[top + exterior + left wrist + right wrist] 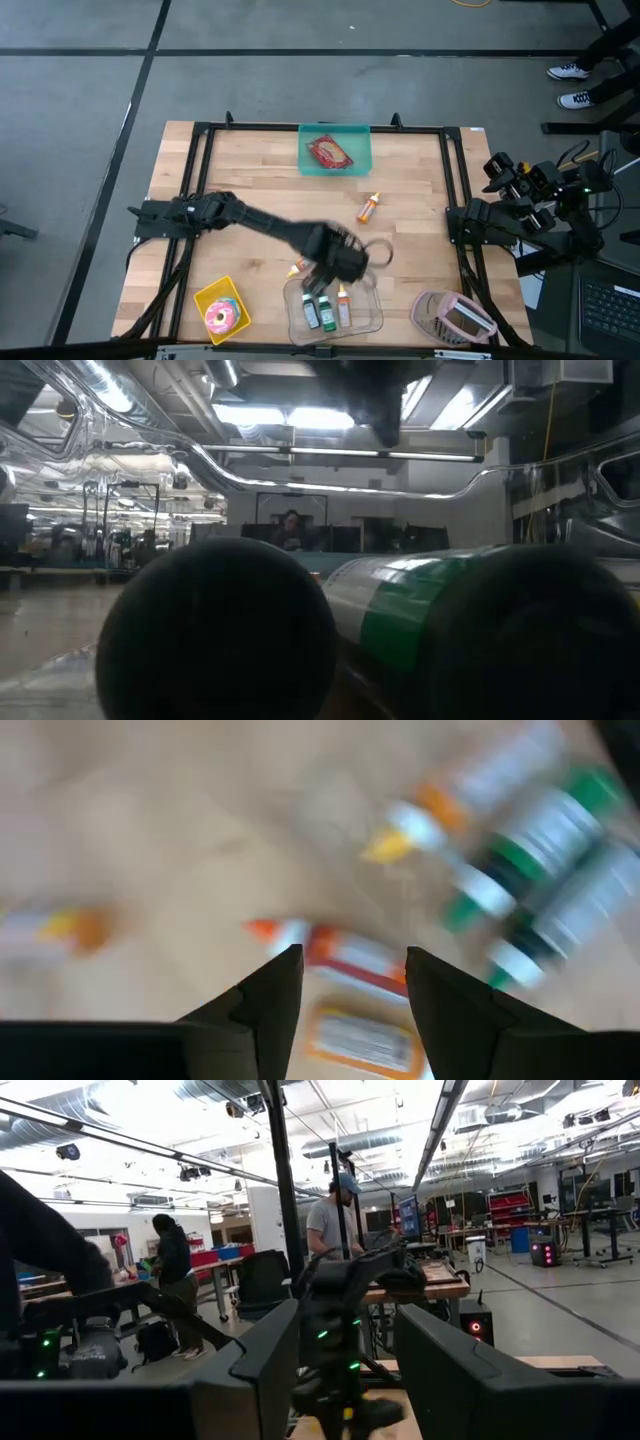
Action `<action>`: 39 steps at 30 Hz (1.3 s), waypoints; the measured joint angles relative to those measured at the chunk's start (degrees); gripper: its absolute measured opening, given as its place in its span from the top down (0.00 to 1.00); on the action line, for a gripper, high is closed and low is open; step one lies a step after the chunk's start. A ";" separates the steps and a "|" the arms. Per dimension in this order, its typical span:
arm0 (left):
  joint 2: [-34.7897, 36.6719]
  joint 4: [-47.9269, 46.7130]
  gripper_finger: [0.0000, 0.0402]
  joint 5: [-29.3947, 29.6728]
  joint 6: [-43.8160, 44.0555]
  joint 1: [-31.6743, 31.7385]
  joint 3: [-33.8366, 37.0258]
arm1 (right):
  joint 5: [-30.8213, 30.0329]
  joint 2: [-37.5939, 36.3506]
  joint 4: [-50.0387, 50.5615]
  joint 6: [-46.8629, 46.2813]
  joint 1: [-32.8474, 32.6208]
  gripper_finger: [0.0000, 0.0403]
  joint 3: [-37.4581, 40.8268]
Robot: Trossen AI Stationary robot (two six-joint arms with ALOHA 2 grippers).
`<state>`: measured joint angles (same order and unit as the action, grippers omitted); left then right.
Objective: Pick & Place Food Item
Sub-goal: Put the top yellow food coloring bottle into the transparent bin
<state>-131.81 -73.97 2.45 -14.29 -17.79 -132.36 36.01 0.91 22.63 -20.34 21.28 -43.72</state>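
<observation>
Your left gripper moves fast well above the clear tray's far rim, jaws spread and empty. One orange-capped bottle lies directly beneath, still outside the tray. Right gripper parked, jaws spread.
</observation>
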 joint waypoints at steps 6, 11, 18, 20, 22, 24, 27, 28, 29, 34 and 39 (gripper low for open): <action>0.73 2.68 0.58 3.04 27.73 7.63 -2.09 | -0.13 0.00 -0.81 -0.02 0.00 0.59 0.00; 0.16 5.98 0.58 3.79 40.95 13.08 -2.07 | -0.50 0.00 -0.93 -0.08 0.00 0.59 0.00; -1.57 14.44 0.58 5.46 45.72 19.30 -2.12 | -0.63 0.00 -0.66 -1.77 0.00 0.59 -0.01; -2.41 15.37 0.58 5.47 45.99 20.73 -2.06 | -0.69 0.00 -0.24 -2.40 0.02 0.59 -0.02; -3.27 16.46 0.58 4.69 46.05 21.88 -2.07 | -1.57 0.00 0.19 -3.10 0.00 0.59 -0.02; -4.59 17.40 0.58 2.52 46.11 22.90 -2.07 | -3.00 0.00 1.03 -3.25 0.00 0.59 -0.02; -6.85 17.79 0.58 0.73 46.13 23.99 -2.07 | -4.13 0.02 1.16 -3.29 0.00 0.59 -0.02; -7.59 18.12 0.58 0.50 46.15 24.20 -2.07 | -4.13 0.02 1.09 -3.32 0.02 0.59 -0.02; -8.49 17.81 0.58 0.38 46.32 24.40 -2.07 | -4.13 0.02 0.99 -3.32 0.02 0.59 -0.02; -11.18 20.92 0.58 -1.22 50.02 24.67 -2.05 | -3.87 0.02 0.86 -3.48 0.00 0.59 -0.02; -12.27 26.77 0.58 -2.47 55.70 25.32 -2.05 | -2.41 0.02 0.82 -5.95 0.00 0.59 -0.02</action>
<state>-144.08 -47.20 -0.02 41.40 7.53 -134.41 33.60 0.93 23.44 -26.29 21.28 -43.75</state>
